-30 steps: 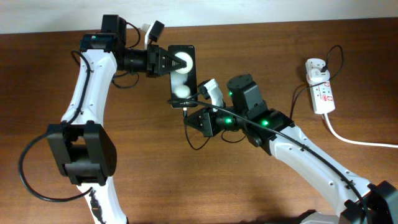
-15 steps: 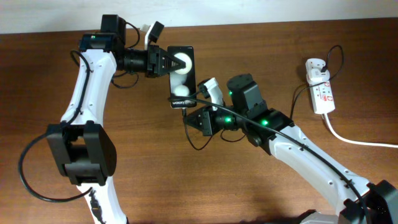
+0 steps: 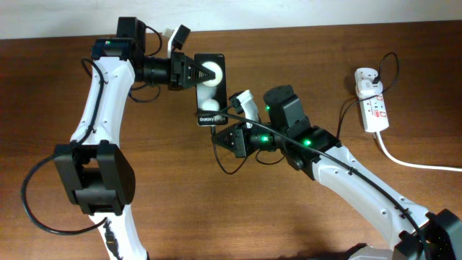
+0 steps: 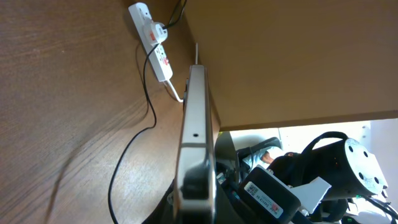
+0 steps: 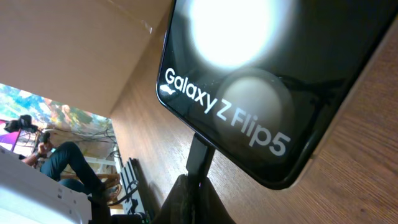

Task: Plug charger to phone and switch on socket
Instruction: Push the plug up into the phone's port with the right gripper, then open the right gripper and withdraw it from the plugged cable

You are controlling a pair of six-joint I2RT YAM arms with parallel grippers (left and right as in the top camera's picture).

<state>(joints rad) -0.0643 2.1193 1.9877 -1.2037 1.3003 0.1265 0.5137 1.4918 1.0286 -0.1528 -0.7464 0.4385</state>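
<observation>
Phone [image 3: 210, 88] pinched at one end, plug tip at the other

The left jaws pinch the black phone at the end away from the right jaws. The right jaws are pressed tight on the small black tip of the charger [image 5: 200, 155]. That tip touches the phone's edge just in front of them, under the words Galaxy Z Flip5. The white socket [image 3: 374, 101] lies on the worktop [image 3: 180, 188], well apart from both jaws, out past the right arm. I cannot tell how its switch is set.
</observation>
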